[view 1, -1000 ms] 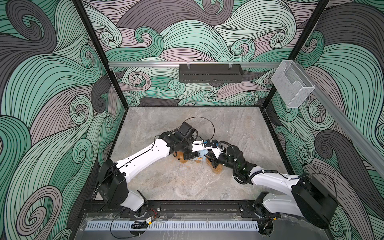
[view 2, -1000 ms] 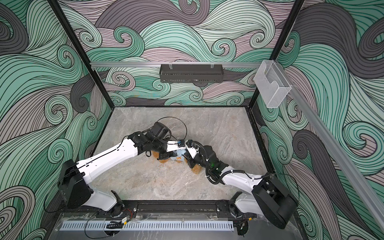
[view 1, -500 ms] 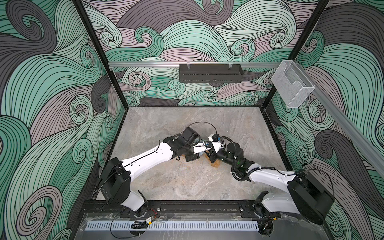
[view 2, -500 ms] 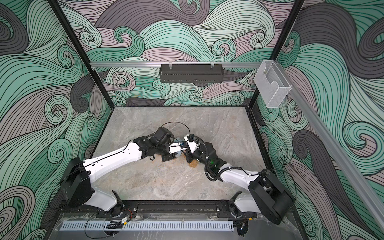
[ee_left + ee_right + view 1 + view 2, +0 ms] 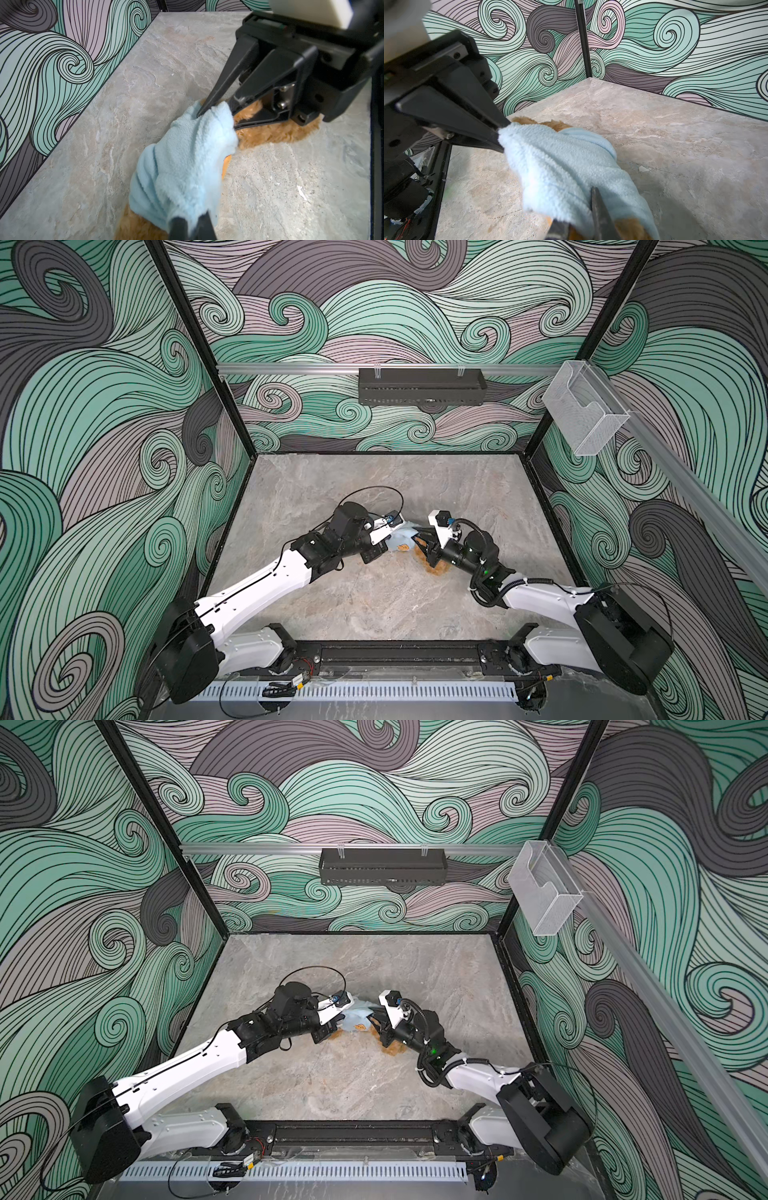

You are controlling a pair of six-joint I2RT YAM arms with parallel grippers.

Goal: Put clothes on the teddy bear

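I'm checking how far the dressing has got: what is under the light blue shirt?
Golden-brown teddy bear fur shows at both ends of the light blue shirt. The bear's middle is covered, so it cannot be seen.

My left arm (image 5: 266, 587) stretches forward and inward. The right arm (image 5: 544, 597) folds in to meet it, so the wrists almost face each other. The left gripper (image 5: 191, 225) is pinched tight on the light blue shirt (image 5: 182, 158). The right gripper (image 5: 215, 108) clamps the shirt's opposite edge, with its jaws seemingly a sliver apart.
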